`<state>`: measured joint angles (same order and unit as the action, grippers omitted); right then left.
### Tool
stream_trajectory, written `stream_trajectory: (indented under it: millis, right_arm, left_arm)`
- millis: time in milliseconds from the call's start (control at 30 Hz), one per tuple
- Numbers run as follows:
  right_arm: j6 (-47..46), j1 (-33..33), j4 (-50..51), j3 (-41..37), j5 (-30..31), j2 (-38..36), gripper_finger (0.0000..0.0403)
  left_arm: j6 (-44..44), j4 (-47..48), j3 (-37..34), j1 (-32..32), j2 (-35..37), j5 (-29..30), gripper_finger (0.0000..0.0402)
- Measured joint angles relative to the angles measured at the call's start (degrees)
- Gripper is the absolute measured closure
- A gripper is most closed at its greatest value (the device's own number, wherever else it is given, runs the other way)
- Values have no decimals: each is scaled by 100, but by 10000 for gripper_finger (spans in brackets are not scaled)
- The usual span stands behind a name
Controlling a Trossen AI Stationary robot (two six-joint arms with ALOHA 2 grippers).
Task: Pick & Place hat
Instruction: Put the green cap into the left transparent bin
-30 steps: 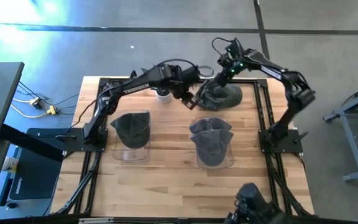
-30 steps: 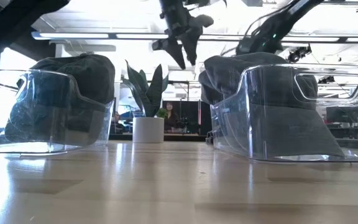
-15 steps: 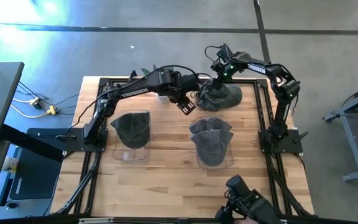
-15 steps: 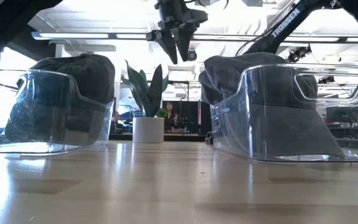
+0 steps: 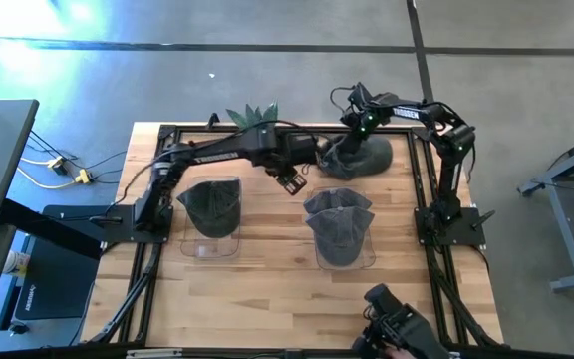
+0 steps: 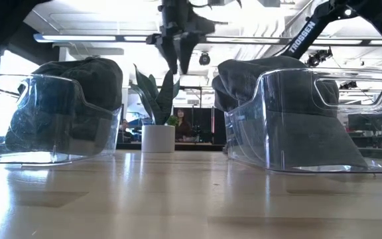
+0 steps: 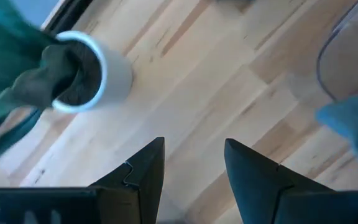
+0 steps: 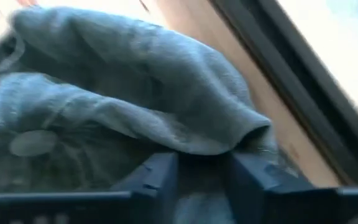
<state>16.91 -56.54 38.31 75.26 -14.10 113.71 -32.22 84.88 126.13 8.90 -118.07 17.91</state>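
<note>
A pile of dark grey hats lies on the table's far right part. My right gripper is down on the pile's far left side and closing on a hat. My left gripper hangs open above bare wood between the pile and the two bins. It holds nothing, and its fingers point down at the tabletop. The low view shows it high up. The right gripper is hidden there behind the right bin. My right gripper is closing on a bunched fold of the hat's cloth between its two fingers, coming from above and slanting down. The fold bulges over the fingertips. The hat still lies on the pile. I cannot tell whether the fold is one layer or several.
A clear bin at the near left holds one grey hat. A second clear bin at near centre-right holds grey hats. A plant in a white pot stands at the far centre, under the left arm. Black rails frame the table.
My right gripper has gone down onto the far left side of the hat pile. My left gripper has drifted away from the pile, toward the table's left and near edges, turning a little as it went. It stays high above the wood.
</note>
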Motion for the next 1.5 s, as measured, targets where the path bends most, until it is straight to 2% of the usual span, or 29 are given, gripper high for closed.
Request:
stream_trajectory:
  millis: [133, 167, 233, 333, 400, 467, 533, 633, 700, 867, 1100, 1200, 1333, 1400, 1500]
  right_arm:
    - [11, -141, 71, -240, -101, -149, 381]
    - [13, -187, 134, -266, -203, -225, 391]
    - [3, -253, 240, -316, -344, -429, 389]
    - [7, -336, 596, -314, -611, -837, 385]
    - [9, -388, 820, -315, -953, -1136, 397]
    - [-26, -391, 909, -314, -1323, -1443, 399]
    - [-141, -389, 964, -314, -1598, -1775, 397]
    - [-152, -338, 915, -314, -1662, -2196, 400]
    - [-142, -262, 835, -311, -1571, -2383, 394]
    - [438, -133, 786, -310, -1237, -2396, 354]
    - [2189, -32, 629, -310, -712, -1752, 235]
    - [2962, -17, 430, -311, -337, -1370, 198]
    - [4024, -12, 244, -312, -298, -989, 185]
    - [4409, 20, 178, -312, -291, -827, 189]
    - [4511, 46, 51, -312, -299, -644, 210]
  left_arm:
    - [-285, -709, -964, -65, 588, -103, 241]
    - [-305, -764, -1214, -69, 739, -118, 241]
    - [-428, -1504, -1608, -78, 978, -153, 241]
    - [-574, -1622, -2253, -19, 1492, -170, 241]
    - [-641, -2373, -2513, 46, 1721, -178, 241]
    - [-648, -2253, -2852, 142, 1981, -281, 241]
    - [-569, -3008, -2938, 187, 2012, -313, 241]
    - [-428, -3001, -3051, 317, 2106, -381, 241]
    - [-317, -3530, -2997, 354, 2123, -435, 241]
    - [-12, -3814, -3010, 440, 2122, -795, 241]
    - [49, -3804, -3014, 459, 2126, -1008, 241]
    - [47, -3805, -3014, 418, 2126, -1165, 241]
    - [47, -3818, -3014, 345, 2126, -1303, 241]
    - [47, -3832, -3014, 314, 2126, -1296, 241]
    - [45, -3849, -3014, 248, 2126, -1287, 241]
